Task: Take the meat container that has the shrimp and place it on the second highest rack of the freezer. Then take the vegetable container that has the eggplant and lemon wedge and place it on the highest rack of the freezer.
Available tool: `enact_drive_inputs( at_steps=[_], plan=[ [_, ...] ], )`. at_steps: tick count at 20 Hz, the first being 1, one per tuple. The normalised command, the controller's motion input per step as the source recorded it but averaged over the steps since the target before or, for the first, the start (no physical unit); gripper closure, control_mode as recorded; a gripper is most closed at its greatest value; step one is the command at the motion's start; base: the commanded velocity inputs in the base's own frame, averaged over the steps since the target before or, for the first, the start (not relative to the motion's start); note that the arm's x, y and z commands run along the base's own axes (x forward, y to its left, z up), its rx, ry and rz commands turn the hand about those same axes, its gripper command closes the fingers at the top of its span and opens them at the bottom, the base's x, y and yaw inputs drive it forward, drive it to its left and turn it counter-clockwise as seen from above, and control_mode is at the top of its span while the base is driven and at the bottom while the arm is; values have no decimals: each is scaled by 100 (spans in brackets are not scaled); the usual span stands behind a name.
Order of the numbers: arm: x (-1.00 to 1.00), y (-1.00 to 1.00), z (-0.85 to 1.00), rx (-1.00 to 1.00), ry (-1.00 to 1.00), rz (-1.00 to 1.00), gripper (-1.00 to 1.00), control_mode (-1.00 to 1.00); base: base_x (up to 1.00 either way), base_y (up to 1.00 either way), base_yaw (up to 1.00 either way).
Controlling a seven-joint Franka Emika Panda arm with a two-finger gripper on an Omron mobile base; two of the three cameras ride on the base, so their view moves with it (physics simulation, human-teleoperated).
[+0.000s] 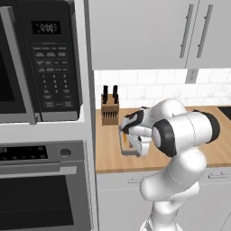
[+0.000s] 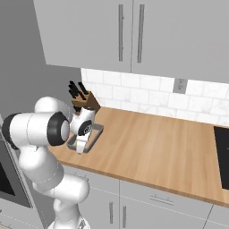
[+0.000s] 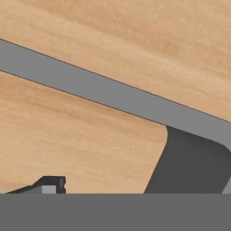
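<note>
One white arm point(image 2: 44, 147) nearest the lens, elbow folded, reaching to the wooden counter point(image 2: 152, 152). One oven point(image 1: 43, 189) at 8 o'clock in the left base view, one microwave point(image 1: 38, 58) at 10 o'clock. Two upper cabinet doors point(image 2: 134, 33). One knife block point(image 1: 110, 111) at the wall. One meat container point(image 2: 92, 134) on the counter, just in front of the block. Gripper point(image 2: 81, 149) at the tray's near rim, fingers spread, grasping nothing. One orange shrimp point(image 1: 124, 134) inside the tray.
</note>
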Motion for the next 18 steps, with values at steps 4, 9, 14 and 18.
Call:
enact_drive_inputs(
  at_steps=[4, 9, 14, 18],
  plan=[
    [0, 3, -51, 0, -7, 0, 100, -100, 0, 0, 0],
    [-2, 4, -37, 0, -13, 0, 100, -100, 0, 0, 0],
    [-10, 1, -3, 0, -18, 0, 100, -100, 0, 0, 0],
    [-7, 1, 0, -1, -8, 0, 100, -100, 0, 0, 0]
  ],
)
